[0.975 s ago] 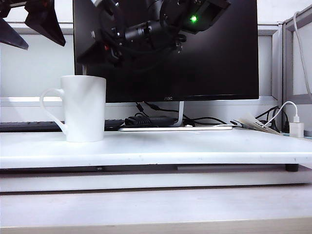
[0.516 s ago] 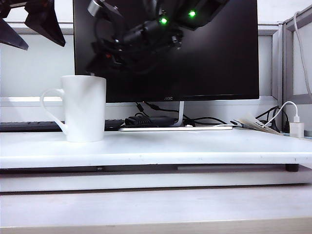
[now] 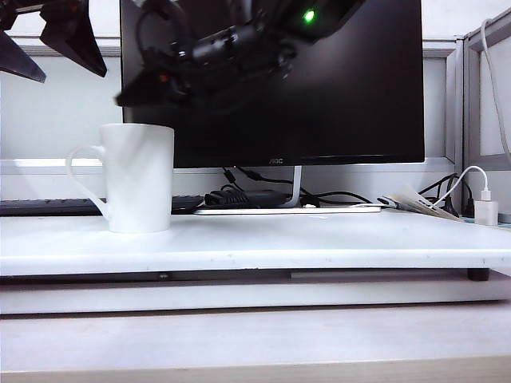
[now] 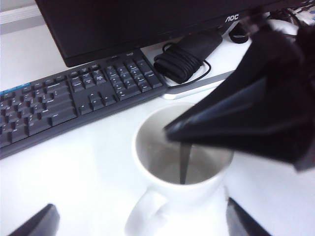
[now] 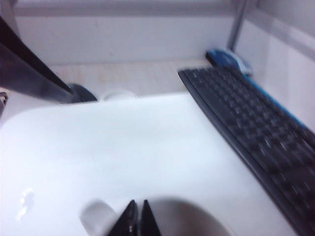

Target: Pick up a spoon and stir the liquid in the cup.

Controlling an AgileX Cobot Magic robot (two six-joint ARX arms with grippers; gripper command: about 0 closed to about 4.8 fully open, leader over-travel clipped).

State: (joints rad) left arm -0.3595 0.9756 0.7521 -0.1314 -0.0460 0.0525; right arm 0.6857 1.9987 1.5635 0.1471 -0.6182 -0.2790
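Two grippers share the scene, but only the right gripper [image 4: 184, 140] is at work, hanging over the cup [image 3: 137, 177]. Over the last second, the exterior view shows the right arm swinging from about one o'clock of the cup toward twelve o'clock, so its dark tip now sits directly above the rim; the cup itself has not shifted on the table [image 3: 319, 247]. That sweep reads as a stirring stroke under way, so the pick-up looks already done.

In the left wrist view, the right gripper's jaws are clenched on the spoon [image 4: 185, 164], whose thin dark stem drops from the tip into the cup's mouth. The liquid itself cannot be made out. The exterior view shows little of this: from the side the cup wall hides the stem's lower part.

Behind the cup, at roughly eleven o'clock in the left wrist view, lies a keyboard [image 4: 64, 98], with a monitor [image 3: 271, 80] beyond. The right wrist view is blurred and shows the pinched fingertips [image 5: 129, 221] over the white rim.

Meanwhile the left gripper [image 3: 49, 44] hangs released, high at ten o'clock of the cup, holding nothing.
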